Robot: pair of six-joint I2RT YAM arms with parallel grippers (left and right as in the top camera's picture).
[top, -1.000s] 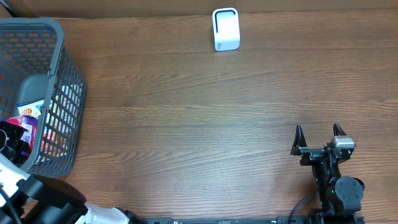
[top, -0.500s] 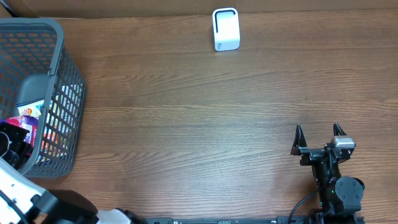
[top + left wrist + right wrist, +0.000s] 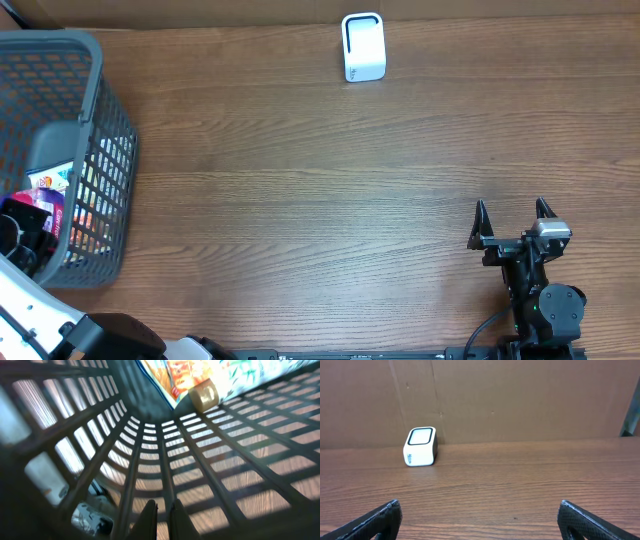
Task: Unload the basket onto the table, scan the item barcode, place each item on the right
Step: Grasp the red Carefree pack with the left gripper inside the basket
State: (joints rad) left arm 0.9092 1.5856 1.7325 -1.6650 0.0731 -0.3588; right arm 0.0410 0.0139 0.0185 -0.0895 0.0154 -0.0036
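Grey basket [image 3: 108, 135] surrounds closed left end effector [image 3: 163, 519].

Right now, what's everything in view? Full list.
basket: one, grey, left end of table
packets: several, multicoloured, inside basket; exact count unclear
scanner: one, white, far centre of table
table: one, brown wood, under everything
cardboard wall: one, brown, behind table
left tool: one, black, shut and empty, inside basket
right tool: one, black, open and empty, near right of table
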